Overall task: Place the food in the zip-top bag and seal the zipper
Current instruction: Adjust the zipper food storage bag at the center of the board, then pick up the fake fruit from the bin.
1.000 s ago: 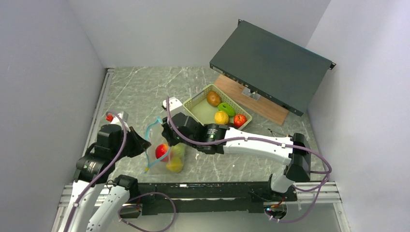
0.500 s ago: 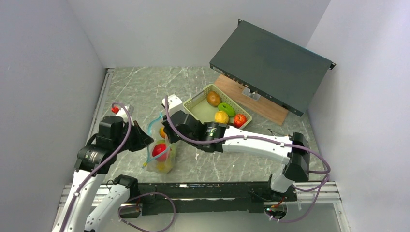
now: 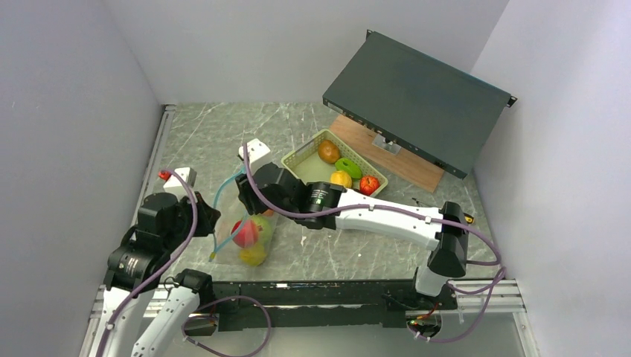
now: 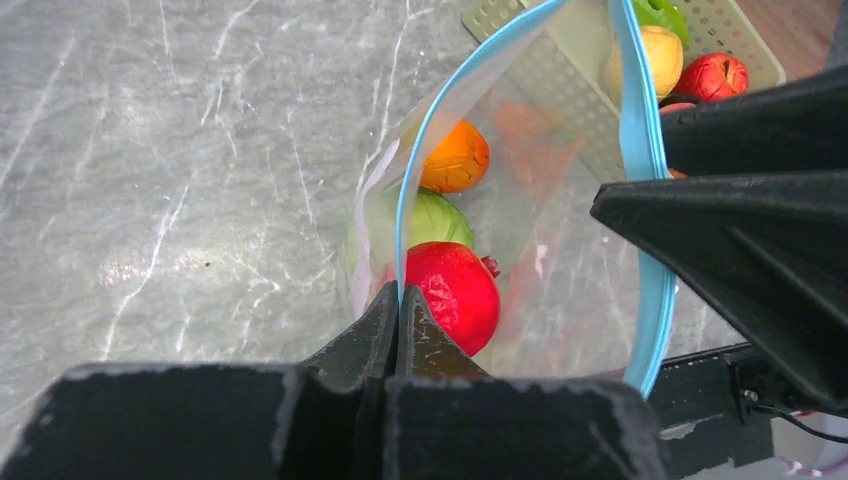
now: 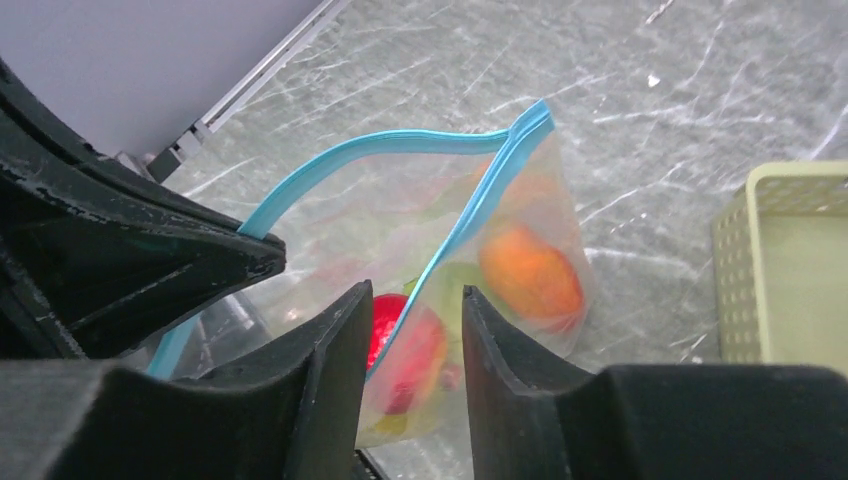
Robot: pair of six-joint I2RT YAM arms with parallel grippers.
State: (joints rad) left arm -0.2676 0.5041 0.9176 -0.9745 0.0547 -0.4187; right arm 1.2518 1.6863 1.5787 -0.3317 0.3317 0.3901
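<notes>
Since a second ago the right gripper (image 5: 415,295) has drawn back from the basket (image 3: 301,146) along the bag's mouth, and its jaws have parted a little. They now stand narrowly apart with the zipper strip (image 5: 350,155) running between them, clamped on neither side as far as the wrist view shows. The left gripper (image 4: 398,295) is pinched tight on the other lip of the bag (image 3: 251,236), which slumps on the tabletop (image 3: 208,134) just left of the basket, toward the arm bases. Inside it sit a red fruit (image 4: 455,295), a green fruit (image 4: 435,220) and an orange fruit (image 4: 455,158).

At least five pieces lie in the basket, among them a brown piece (image 3: 328,151), a lime piece (image 3: 347,166), a yellow piece (image 3: 341,179) and a red apple (image 3: 369,184). The filling looks only part done.

With the right side loose, that lip may slide free and fall against the other, shutting the mouth (floppy film will not stand up alone). The next piece would then strike plastic and roll away. Held on one side only, the bag could also tip and spill its fruit. A yellow slider tab can be made out at the near-left end of the zipper strip, so sealing would start there.
</notes>
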